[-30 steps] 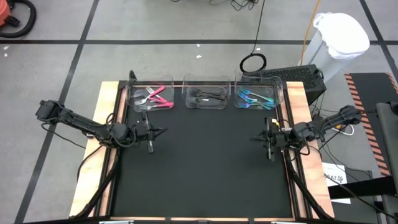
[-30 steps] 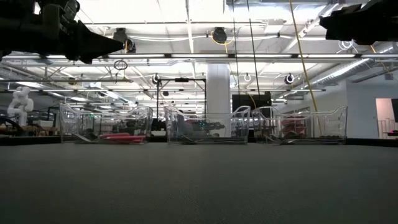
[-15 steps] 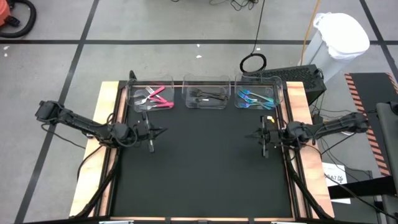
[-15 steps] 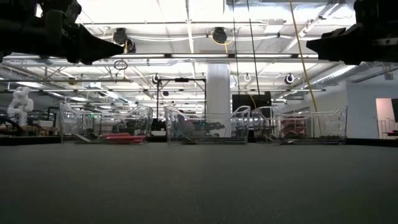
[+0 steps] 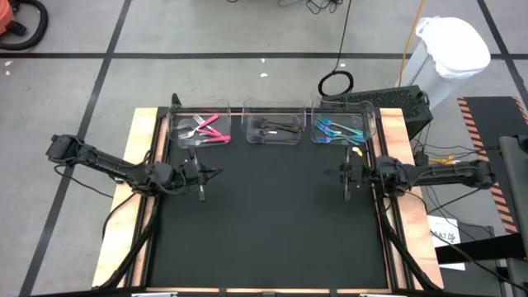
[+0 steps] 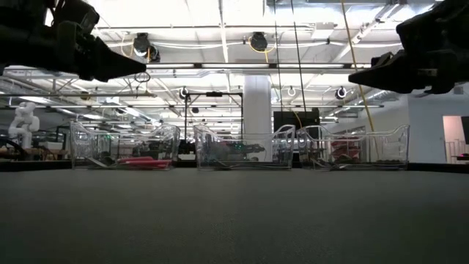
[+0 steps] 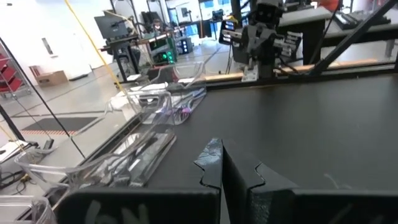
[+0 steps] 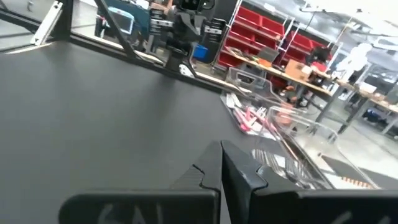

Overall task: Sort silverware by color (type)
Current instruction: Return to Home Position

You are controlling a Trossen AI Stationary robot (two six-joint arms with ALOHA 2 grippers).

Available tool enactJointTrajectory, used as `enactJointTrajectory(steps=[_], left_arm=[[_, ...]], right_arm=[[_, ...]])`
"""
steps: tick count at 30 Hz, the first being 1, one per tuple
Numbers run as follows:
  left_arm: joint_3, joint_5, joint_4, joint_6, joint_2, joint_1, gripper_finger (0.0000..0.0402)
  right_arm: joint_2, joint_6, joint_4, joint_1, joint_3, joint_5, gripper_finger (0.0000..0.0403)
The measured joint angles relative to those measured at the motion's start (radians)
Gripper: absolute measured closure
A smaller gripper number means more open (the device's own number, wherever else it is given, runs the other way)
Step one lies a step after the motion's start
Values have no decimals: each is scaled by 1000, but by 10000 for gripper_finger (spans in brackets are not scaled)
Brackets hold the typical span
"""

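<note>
The left claw (image 5: 200, 176) hovers over the left side of the counter (image 5: 272, 235), fingers pressed together on nothing. The right claw (image 5: 346, 176) mirrors it on the right, likewise closed and empty. Beyond them, three clear bins (image 5: 276, 109) line the far edge, with pink-handled pieces (image 5: 208, 130) in the left, black pieces (image 5: 277, 128) in the middle and teal-handled pieces (image 5: 337, 130) in the right. None shows loose, so sorting looks done. Such slim cutlery is probably light, stiff and slick, best pinched across mid-handle.
</note>
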Motion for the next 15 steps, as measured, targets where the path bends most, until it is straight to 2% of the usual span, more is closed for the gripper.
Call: enactJointTrajectory(steps=[5, 9, 15], left_arm=[[0, -2, -16, 0, -4, 0, 398], [0, 3, -19, -9, -24, 0, 398], [0, 79, -83, -31, -70, 0, 398]], right_arm=[[0, 44, -3, -46, 0, -91, 403], [-2, 47, -3, -67, 0, -91, 403], [-2, 51, -3, -79, -1, -90, 403]])
